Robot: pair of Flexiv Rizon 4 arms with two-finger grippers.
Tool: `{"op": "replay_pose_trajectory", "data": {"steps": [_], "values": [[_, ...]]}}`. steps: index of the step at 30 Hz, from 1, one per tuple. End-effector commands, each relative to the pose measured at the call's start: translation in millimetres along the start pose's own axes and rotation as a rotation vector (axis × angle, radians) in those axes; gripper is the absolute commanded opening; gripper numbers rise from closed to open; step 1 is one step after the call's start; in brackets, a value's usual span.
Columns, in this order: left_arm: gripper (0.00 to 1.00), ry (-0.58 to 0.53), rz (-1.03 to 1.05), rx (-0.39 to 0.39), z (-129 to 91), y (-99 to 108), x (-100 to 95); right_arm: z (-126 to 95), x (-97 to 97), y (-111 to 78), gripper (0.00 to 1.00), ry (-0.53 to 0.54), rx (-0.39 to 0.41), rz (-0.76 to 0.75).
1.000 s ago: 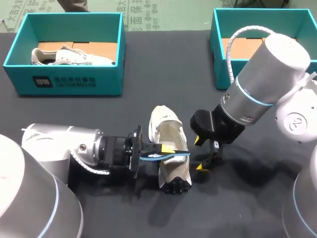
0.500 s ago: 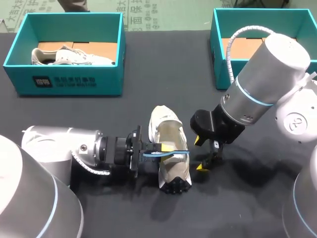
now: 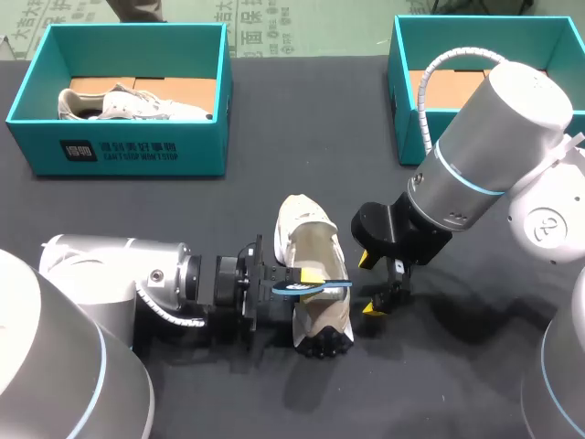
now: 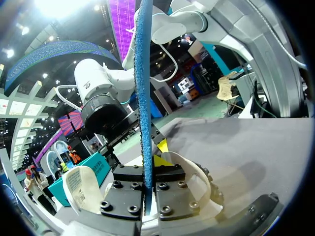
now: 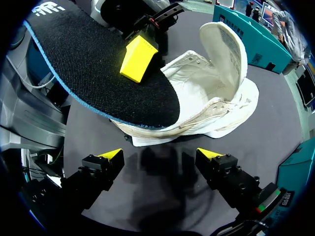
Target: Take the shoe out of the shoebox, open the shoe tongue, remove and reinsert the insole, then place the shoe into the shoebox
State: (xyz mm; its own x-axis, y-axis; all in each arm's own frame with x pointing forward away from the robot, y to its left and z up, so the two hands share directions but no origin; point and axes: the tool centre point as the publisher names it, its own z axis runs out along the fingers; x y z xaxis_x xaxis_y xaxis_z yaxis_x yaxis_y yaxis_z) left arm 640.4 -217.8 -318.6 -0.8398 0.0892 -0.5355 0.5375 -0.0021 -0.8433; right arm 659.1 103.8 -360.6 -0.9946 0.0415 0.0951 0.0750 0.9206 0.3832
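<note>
A white shoe [image 3: 311,240] lies on the black table with its tongue folded back, and its toe end points at the table's back edge. My left gripper [image 3: 306,277] is shut on the insole [image 3: 334,285], black on top with a blue edge, and holds it on edge over the shoe's opening. In the left wrist view the insole [image 4: 143,98] stands edge-on, clamped in my gripper [image 4: 146,184], with the shoe [image 4: 202,172] beneath. My right gripper [image 3: 367,284] is open just to the right of the shoe. Its own view has the shoe [image 5: 216,98] and insole [image 5: 93,69] ahead of the gripper [image 5: 161,157].
A teal shoebox [image 3: 128,151] at the back left holds a second white shoe [image 3: 128,102]. Another teal shoebox [image 3: 407,101] stands at the back right, partly behind my right arm. Bare black table lies in front of and to the right of the shoe.
My left gripper has edged slightly right with the insole, toward the shoe's opening. The right arm and the shoe have not moved.
</note>
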Motion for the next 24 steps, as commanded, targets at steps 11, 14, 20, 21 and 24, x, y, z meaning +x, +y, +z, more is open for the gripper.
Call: {"op": "replay_pose_trajectory", "data": {"steps": [11, 14, 20, 21, 24], "values": [[0.00, -0.016, -0.014, -0.062, 3.6, 12.0, 1.3, 1.7, 0.8, 0.1, 1.00, -0.003, 0.001, 0.000], [0.00, -0.021, -0.005, -0.078, 3.4, 16.2, 1.6, 1.7, 0.8, 0.1, 1.00, -0.003, 0.001, 0.000], [0.00, -0.035, -0.014, -0.104, 1.6, 23.2, 1.1, 1.7, 0.8, 0.1, 1.00, -0.003, 0.001, 0.000], [0.00, -0.037, -0.018, -0.108, 1.4, 24.9, 0.8, 1.7, 0.8, 0.1, 1.00, -0.003, 0.001, 0.000], [0.00, -0.043, -0.032, -0.124, 1.2, 32.0, -0.2, 1.7, 0.8, 0.1, 1.00, -0.003, 0.001, 0.000]]}}
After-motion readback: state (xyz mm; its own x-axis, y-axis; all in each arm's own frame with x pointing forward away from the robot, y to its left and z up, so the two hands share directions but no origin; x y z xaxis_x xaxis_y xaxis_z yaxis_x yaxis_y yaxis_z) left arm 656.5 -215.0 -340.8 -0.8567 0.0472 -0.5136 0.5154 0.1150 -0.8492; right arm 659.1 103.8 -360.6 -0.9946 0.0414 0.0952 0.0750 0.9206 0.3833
